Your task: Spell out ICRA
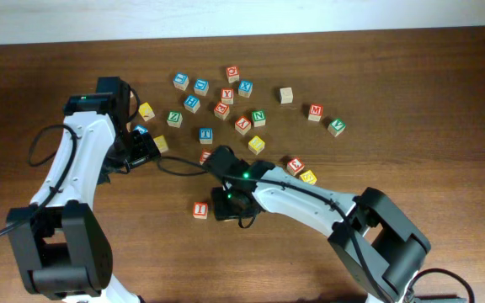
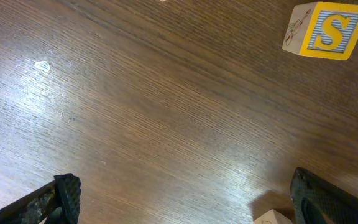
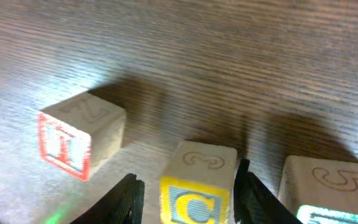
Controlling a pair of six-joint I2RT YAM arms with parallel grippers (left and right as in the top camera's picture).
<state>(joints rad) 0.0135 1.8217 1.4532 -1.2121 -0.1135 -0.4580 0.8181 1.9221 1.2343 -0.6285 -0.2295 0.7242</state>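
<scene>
The right gripper (image 3: pixel 188 182) stands low over the brown wooden table (image 3: pixel 229 56). Its two black fingers (image 3: pixel 132 196) are at either side of the small wooden cube with a yellow C face (image 3: pixel 196 202). A thin strip of table shows between one finger and this cube, so the jaws are a little apart and do not press it. Just beside it, at the left of the right wrist view, lies the small wooden cube with a red I face (image 3: pixel 73 140), slightly turned and not touching it. On the other side of the C cube is a third wooden cube with a green-edged face (image 3: pixel 328 186); its letter is cut off by the frame. The left gripper (image 2: pixel 185 199) hangs with its jaws spread fully apart, table and the corner of a wooden cube between them, near a wooden cube with a yellow S on blue-grey stripes. The scattered letter cubes (image 1: pixel 226 95) lie well apart from the right gripper, further up the table. The letters R and A cannot be read among them.
</scene>
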